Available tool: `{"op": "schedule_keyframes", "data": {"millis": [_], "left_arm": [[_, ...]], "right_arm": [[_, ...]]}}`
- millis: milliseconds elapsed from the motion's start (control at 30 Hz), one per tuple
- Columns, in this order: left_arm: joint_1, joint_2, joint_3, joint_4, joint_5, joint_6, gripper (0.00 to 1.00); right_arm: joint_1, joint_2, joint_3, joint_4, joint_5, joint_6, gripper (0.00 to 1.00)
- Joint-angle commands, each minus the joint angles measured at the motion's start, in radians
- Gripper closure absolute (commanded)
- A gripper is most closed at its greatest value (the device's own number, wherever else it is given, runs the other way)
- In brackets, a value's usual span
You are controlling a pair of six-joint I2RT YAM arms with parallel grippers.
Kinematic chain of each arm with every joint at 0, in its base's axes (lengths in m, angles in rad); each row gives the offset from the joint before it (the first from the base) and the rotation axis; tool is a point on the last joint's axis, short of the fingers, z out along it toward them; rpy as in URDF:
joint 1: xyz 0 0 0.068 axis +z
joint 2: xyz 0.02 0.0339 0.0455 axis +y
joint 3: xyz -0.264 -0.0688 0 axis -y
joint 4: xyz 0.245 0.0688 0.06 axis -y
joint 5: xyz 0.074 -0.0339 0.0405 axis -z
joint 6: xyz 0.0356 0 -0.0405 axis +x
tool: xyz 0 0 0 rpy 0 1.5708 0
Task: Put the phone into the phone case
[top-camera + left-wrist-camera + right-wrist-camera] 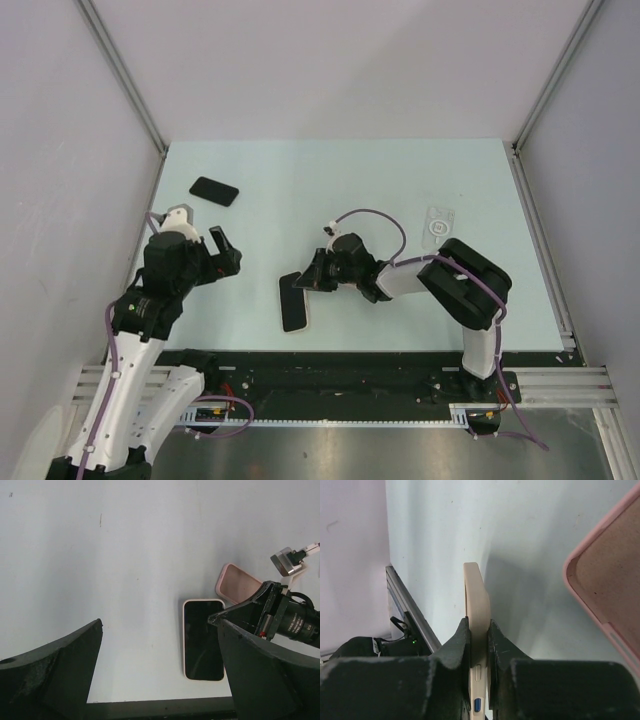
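Note:
The phone [293, 302], black screen with a cream rim, is held up off the table near its front edge, and also shows in the left wrist view [202, 640]. My right gripper [312, 277] is shut on the phone's cream side edge [477, 600], its fingers pinching it from both sides. The pink phone case [239, 582] lies open side up just beyond the phone, mostly hidden under the right gripper in the top view; its corner shows in the right wrist view [605, 580]. My left gripper [226, 252] is open and empty, left of the phone [160, 645].
A second black phone [214, 190] lies at the back left. A clear case [437, 225] lies at the right. The table's front rail [350, 357] runs just below the phone. Side walls enclose the table.

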Motion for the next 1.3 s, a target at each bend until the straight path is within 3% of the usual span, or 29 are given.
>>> {"op": "schedule_keyframes", "data": {"millis": [0,33,233,333,900,1267], "left_arm": [[0.007,-0.042,-0.014,0.031,-0.044,0.011,0.00],[0.007,-0.042,-0.014,0.029,-0.052,0.009,0.00],[0.007,-0.025,-0.015,0.028,-0.034,0.005,0.00],[0.007,-0.026,-0.017,0.028,-0.035,0.005,0.00],[0.008,0.024,-0.015,0.017,-0.017,-0.038,0.00],[0.062,0.230,0.029,0.021,-0.015,-0.185,0.01]], "right_arm": [[0.015,0.027,0.056,0.123,0.091,0.037,1.00],[0.022,0.032,0.056,0.110,0.125,0.037,1.00],[0.036,0.012,0.056,0.009,0.217,0.045,0.74],[0.039,-0.013,0.056,-0.057,0.248,0.045,0.66],[0.048,-0.123,0.056,-0.305,0.263,-0.024,0.61],[0.081,-0.093,0.056,-0.342,0.241,-0.101,0.67]]}}
